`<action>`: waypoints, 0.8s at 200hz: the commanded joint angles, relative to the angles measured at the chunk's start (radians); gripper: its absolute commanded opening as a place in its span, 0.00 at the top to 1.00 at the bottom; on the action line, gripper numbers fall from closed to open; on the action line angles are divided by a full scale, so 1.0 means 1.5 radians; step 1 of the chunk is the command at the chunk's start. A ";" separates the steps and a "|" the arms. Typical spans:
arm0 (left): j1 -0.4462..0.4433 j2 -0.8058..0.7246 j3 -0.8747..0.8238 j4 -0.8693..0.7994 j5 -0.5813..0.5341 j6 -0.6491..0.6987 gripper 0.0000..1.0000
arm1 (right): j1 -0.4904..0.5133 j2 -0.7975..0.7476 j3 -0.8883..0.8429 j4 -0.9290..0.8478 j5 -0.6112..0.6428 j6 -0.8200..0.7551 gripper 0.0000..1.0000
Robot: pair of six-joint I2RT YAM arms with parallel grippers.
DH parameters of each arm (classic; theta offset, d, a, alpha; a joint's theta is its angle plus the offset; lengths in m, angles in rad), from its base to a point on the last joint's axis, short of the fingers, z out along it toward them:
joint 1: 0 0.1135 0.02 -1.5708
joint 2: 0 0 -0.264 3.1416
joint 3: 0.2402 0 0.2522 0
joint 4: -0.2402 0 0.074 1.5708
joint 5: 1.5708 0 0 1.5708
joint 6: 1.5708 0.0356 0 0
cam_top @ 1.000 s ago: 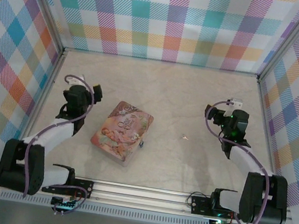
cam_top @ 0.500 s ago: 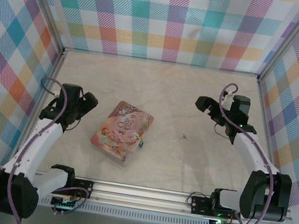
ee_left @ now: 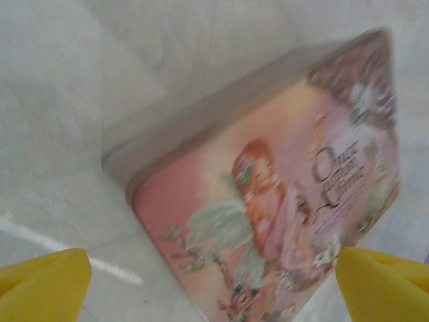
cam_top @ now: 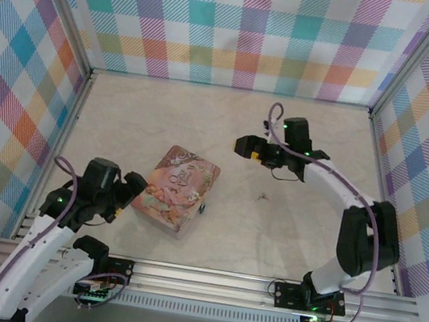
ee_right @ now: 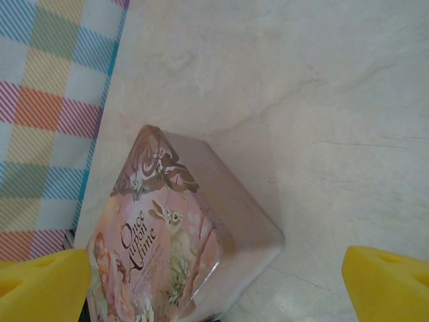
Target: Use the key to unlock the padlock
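Pale thin metal, the key (cam_top: 264, 195) lies flat on the bench (cam_top: 294, 223), likely light and slippery; pinch its edges. The padlock (cam_top: 203, 207) sits just beside the tin (cam_top: 176, 189). Left hand (cam_top: 134, 184) and right hand (cam_top: 241, 145) gape wide.

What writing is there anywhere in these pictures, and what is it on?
"Once Upon a Time": on the lid of the pink tin, right wrist view; the small "a" is hard to make out.
Left wrist view: the same lettering on the tin is too blurred to read.
Top view: lid lettering is too small to read.
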 commanded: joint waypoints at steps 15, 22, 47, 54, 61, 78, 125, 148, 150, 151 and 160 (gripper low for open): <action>-0.091 0.036 -0.055 0.096 -0.020 -0.102 0.05 | 0.044 0.099 0.089 -0.038 -0.020 -0.021 0.09; -0.100 0.050 -0.063 0.128 -0.013 -0.104 0.04 | 0.054 0.119 0.107 -0.046 -0.022 -0.025 0.10; -0.120 0.105 -0.066 0.204 -0.016 -0.105 0.04 | 0.085 0.183 0.166 -0.076 -0.027 -0.041 0.13; -0.120 0.117 -0.063 0.220 -0.018 -0.101 0.03 | 0.089 0.197 0.180 -0.081 -0.033 -0.042 0.14; -0.120 0.127 -0.059 0.231 -0.022 -0.096 0.03 | 0.095 0.210 0.191 -0.084 -0.037 -0.042 0.15; -0.120 0.146 -0.051 0.257 -0.037 -0.089 0.02 | 0.105 0.233 0.213 -0.099 -0.043 -0.050 0.16; -0.117 0.263 0.010 0.305 -0.060 -0.033 0.01 | 0.110 0.211 0.162 -0.096 -0.036 -0.061 0.20; -0.111 0.339 0.058 0.336 -0.041 0.000 0.01 | 0.110 0.163 0.105 -0.095 -0.011 -0.070 0.20; -0.110 0.346 0.063 0.339 -0.040 0.003 0.01 | 0.109 0.159 0.100 -0.095 -0.009 -0.070 0.20; -0.110 0.349 0.066 0.340 -0.040 0.005 0.01 | 0.109 0.156 0.097 -0.095 -0.007 -0.071 0.20; -0.109 0.382 0.093 0.342 -0.037 0.019 0.01 | 0.109 0.137 0.074 -0.094 0.003 -0.071 0.21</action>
